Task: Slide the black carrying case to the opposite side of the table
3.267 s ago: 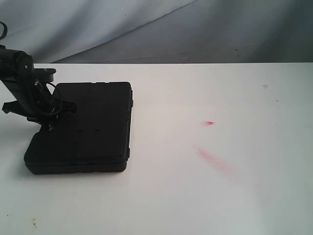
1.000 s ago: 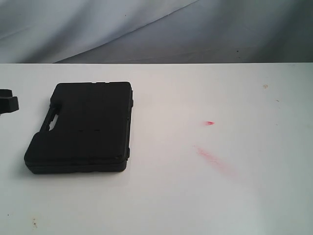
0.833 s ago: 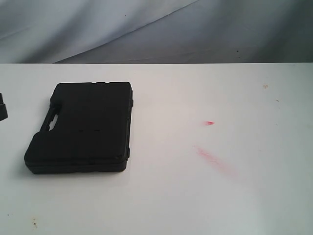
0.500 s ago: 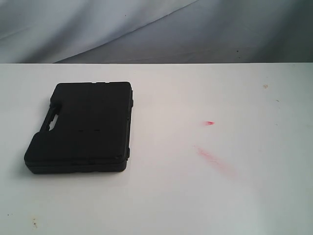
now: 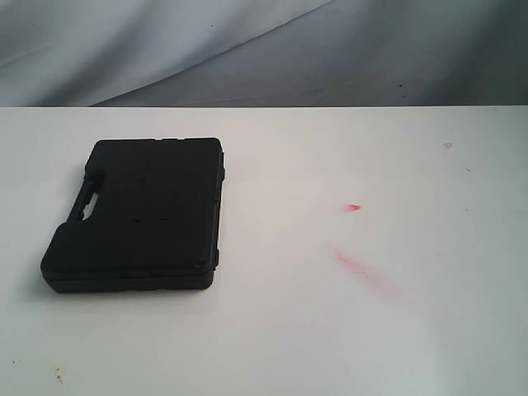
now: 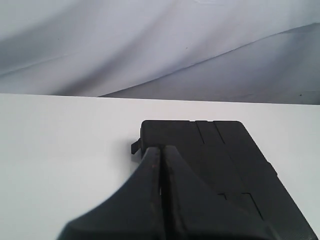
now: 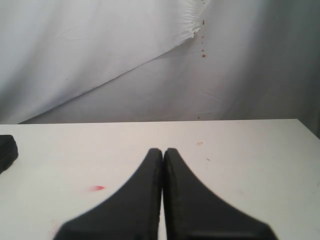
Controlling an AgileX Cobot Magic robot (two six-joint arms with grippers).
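Observation:
The matte black case lies flat on the left part of the white table, its cut-out handle on the left long edge. No arm shows in the exterior view. In the left wrist view my left gripper is shut and empty, its tips in front of the far part of the case. In the right wrist view my right gripper is shut and empty above bare table, and a corner of the case shows at the frame's edge.
A small red mark and a faint red smear lie right of centre on the tabletop. Tiny dark specks sit near the front left corner. A grey cloth backdrop hangs behind the table's far edge.
The left arm, which stood at the case's handle side 3.3 s ago, has drawn back off the left edge of the exterior view. The case has stayed in place.

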